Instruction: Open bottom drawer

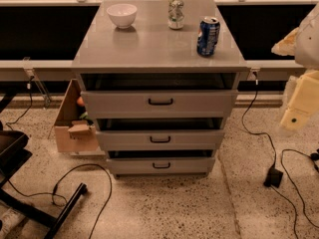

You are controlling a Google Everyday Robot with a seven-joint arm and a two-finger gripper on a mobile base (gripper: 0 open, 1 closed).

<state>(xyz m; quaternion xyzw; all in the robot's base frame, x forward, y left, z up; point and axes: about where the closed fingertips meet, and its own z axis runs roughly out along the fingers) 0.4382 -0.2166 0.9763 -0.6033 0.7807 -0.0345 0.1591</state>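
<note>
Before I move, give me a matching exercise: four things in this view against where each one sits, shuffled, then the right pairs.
Things:
1. bottom drawer
2. white bowl
3. blue can
4. hand

Places:
A. front right of the cabinet top
B. right edge of the view, apart from the cabinet
C. lowest front in the cabinet, with a black handle
D. back left of the cabinet top

Pairs: 1-C, 2-D, 3-A, 4-B.

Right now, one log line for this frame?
task: open bottom drawer | state: no tray showing, handle untouched | gripper: frame right of cabinet, clear of handle | top: bowl, crushed can, blue can
</note>
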